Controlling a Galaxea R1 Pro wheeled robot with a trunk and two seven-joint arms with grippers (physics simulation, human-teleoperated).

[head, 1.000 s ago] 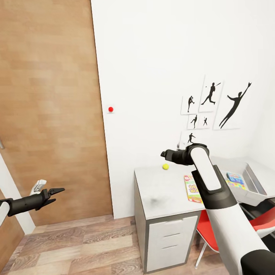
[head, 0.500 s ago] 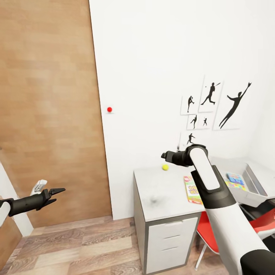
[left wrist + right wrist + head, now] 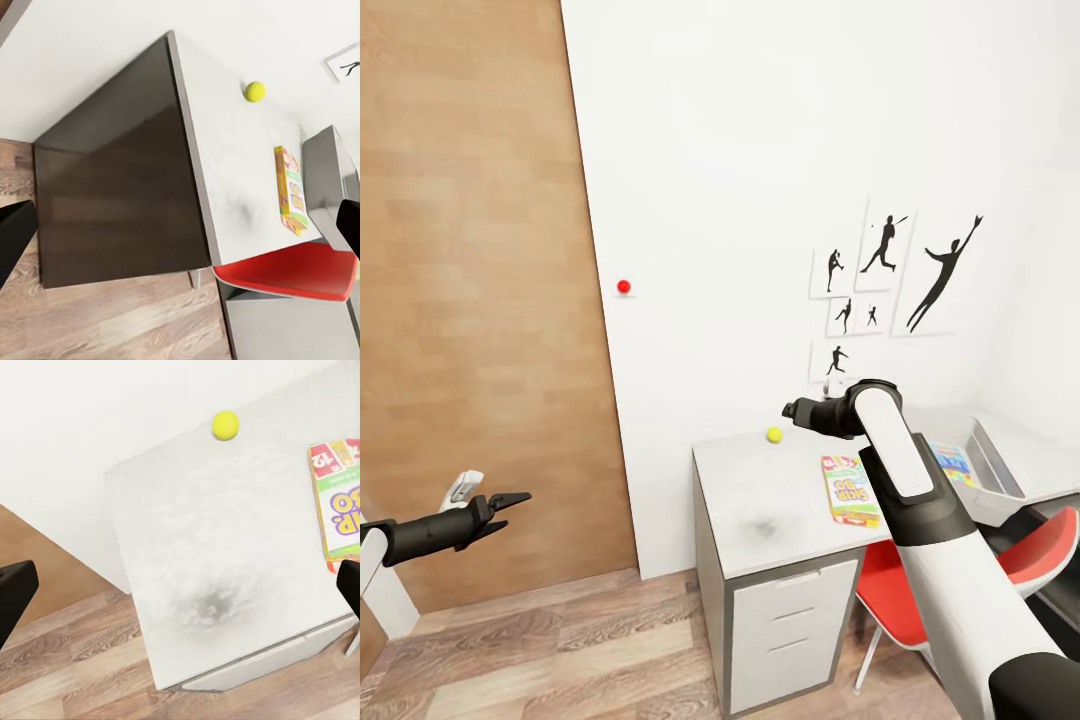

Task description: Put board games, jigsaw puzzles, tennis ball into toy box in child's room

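The tennis ball (image 3: 774, 435) lies near the back edge of the table (image 3: 760, 500), apart from the SKIP-BO box (image 3: 849, 490), with bare top between them. The toy box (image 3: 992, 470) stands farther along, above the red chair (image 3: 1050, 545). The right gripper (image 3: 792, 409) hangs over the bare tabletop, short of the ball, its fingers spread wide in its wrist view; the left gripper (image 3: 510, 499) is released over the wood floor (image 3: 540, 650).

view has swung right; table (image 3: 780, 500) sits further left.
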